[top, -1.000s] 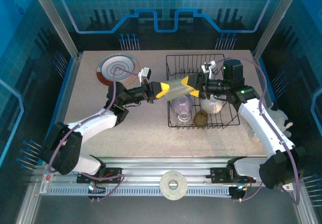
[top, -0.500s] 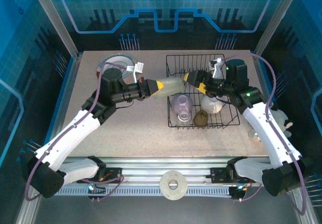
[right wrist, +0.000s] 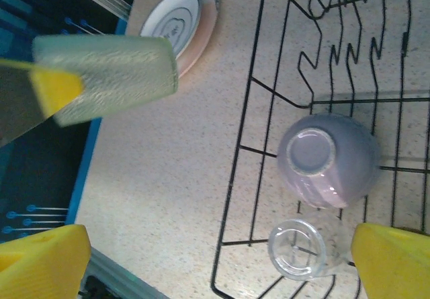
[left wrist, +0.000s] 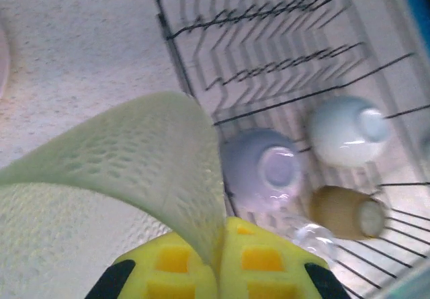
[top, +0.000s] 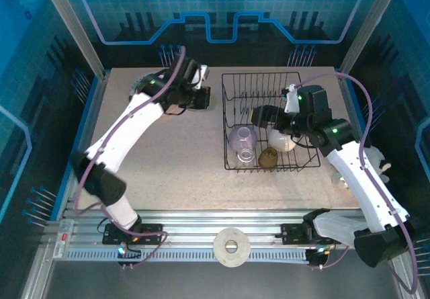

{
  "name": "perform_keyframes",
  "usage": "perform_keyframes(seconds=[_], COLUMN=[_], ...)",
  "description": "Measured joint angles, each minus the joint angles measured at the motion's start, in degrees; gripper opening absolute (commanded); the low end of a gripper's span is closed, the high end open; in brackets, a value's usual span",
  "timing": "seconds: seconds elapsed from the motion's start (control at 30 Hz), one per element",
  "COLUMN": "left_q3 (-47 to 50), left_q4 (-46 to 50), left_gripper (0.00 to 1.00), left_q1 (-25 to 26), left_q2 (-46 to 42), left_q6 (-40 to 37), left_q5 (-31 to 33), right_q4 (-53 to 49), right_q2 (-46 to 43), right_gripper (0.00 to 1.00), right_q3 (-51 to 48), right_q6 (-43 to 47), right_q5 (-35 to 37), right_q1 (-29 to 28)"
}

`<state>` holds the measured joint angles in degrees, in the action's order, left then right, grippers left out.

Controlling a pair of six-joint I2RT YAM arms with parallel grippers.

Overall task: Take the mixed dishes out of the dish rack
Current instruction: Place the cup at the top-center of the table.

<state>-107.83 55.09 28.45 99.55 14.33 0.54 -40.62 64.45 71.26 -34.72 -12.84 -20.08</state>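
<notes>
Cups are coming out of the rack one at a time, and this step looks like carrying one over to the left side to set it down.

The left end effector (left wrist: 218, 272) is squeezed tight on the green cup (left wrist: 134, 151). The cup's thin wall is pinched between the two yellow fingers. From the top view, this arm reaches to the far left part of the bench (top: 181, 151), close to the plate (right wrist: 176, 18) lying there. The cup is up in the air, outside the rack and not touching the bench. I think the next move is to lower it to a bare spot beside the plate and then let go, slowly, so it does not tip.

The rack (top: 262, 87) sits to the right. Inside it, near the front, the lilac cup (right wrist: 329, 158) lies with its bottom up, and a clear glass (right wrist: 299, 245) is just beside it. The amber cup (left wrist: 339, 211) and the cream cup (left wrist: 342, 131) are a bit further right – all four are left to unload.

The right end effector (right wrist: 216, 262) hangs over about the middle of the rack. Its fingers are spread wide apart and hold nothing. It may go for the lilac cup or the glass, as both are close to it.
</notes>
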Motion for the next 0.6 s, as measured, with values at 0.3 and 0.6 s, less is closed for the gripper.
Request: perform_keyframes(seconds=[0.3, 0.6], left_q3=[-28.9, -36.8], left_q4=[13.7, 16.3], left_gripper=[0.00, 0.00], left_q1=[-2.3, -5.0], left_q2=[26.0, 35.7], left_q6=[-9.1, -13.1], left_q5=[9.2, 13.9], right_q4=[-6.1, -10.7], right_q2=[0.0, 0.0], right_gripper=[1.00, 1.00], right_q3=[0.9, 0.9], right_q6=[5.2, 7.4], right_q5=[6.7, 8.1], right_q1=[-1.6, -1.8])
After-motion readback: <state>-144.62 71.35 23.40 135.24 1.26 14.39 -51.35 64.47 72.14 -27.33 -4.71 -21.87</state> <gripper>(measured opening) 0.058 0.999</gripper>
